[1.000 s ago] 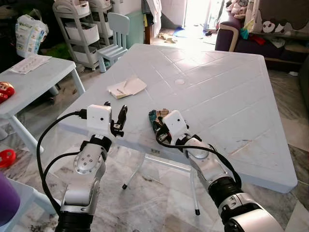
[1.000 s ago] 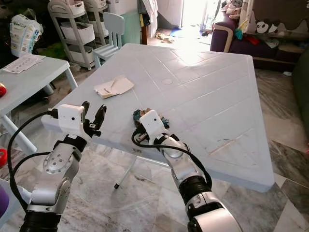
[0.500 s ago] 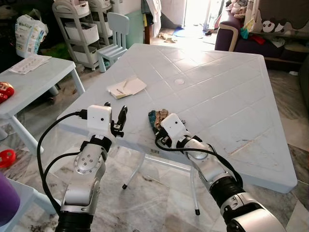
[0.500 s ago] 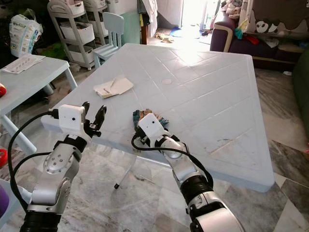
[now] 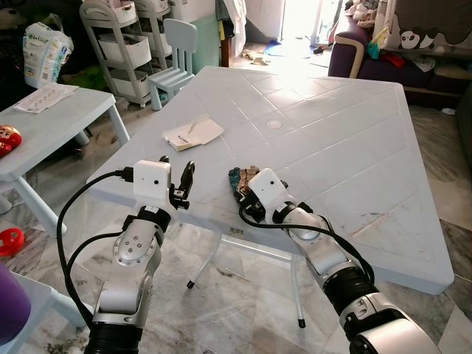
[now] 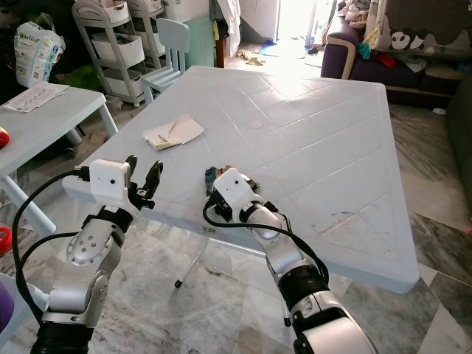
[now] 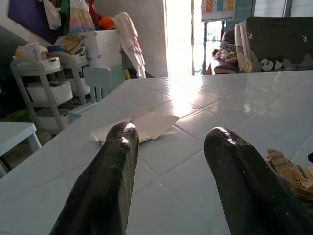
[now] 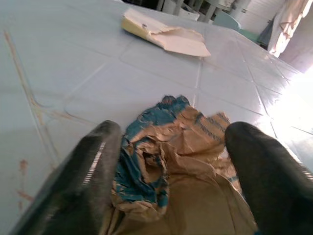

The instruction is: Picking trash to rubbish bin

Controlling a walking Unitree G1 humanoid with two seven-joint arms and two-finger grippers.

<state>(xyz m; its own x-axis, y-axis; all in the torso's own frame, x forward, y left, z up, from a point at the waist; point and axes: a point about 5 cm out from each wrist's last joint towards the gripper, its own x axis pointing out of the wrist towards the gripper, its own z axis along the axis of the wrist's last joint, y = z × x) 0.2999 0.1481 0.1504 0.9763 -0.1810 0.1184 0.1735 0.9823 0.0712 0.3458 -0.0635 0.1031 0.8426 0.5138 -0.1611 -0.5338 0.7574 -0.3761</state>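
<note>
The crumpled wrapper (image 8: 171, 147), brown paper with torn blue print, lies near the front edge of the pale tabletop (image 5: 332, 133). It looks very light, thin and soft, so it should crush rather than resist when squeezed, and it could skid over the smooth plastic if nudged from one side. The thick bunched middle looks like the best place to pinch, since the loose ragged edges would probably tear or slip free.

The right gripper (image 8: 176, 161) sits low over the wrapper with its two black fingers (image 8: 93, 166) spread wide, one on each side of the wad and not yet closed on it. The left gripper (image 5: 177, 175) hovers just off the front edge of the tabletop, to the left of the wrapper, its fingers apart and holding nothing.

Farther back on the tabletop from the wrapper lies a flat folded paper (image 5: 193, 132), a likely second piece of trash.

The right wrist view gives the detail that the head views lack: the folds, the torn blue layer and how the fingers bracket the wad, which from the head is mostly hidden behind the wrist housing. The left wrist view catches a corner of the wrapper beside its own finger and the folded paper beyond. The head views show the surroundings: a second white table (image 5: 51, 110) to the left of the tabletop, and a small chair (image 5: 177, 51) behind it. No rubbish bin can be made out.
</note>
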